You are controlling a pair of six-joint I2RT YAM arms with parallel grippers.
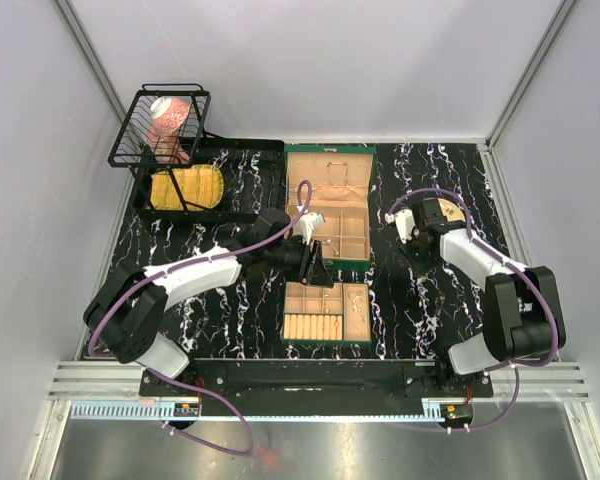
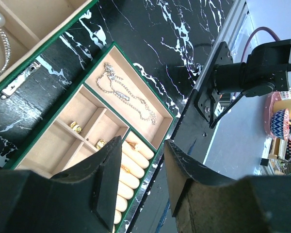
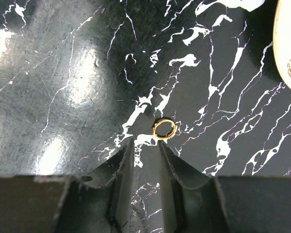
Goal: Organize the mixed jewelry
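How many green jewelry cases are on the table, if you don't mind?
2: the open box in the middle, and the tray just on its near side. No others show.

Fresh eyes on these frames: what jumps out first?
An open green jewelry box sits at the middle of the black marbled table, a matching tray nearer the arms. A silver chain lies in that tray's long compartment. A small gold ring lies alone on the table, just ahead of the right tool, its fingers parted and empty.
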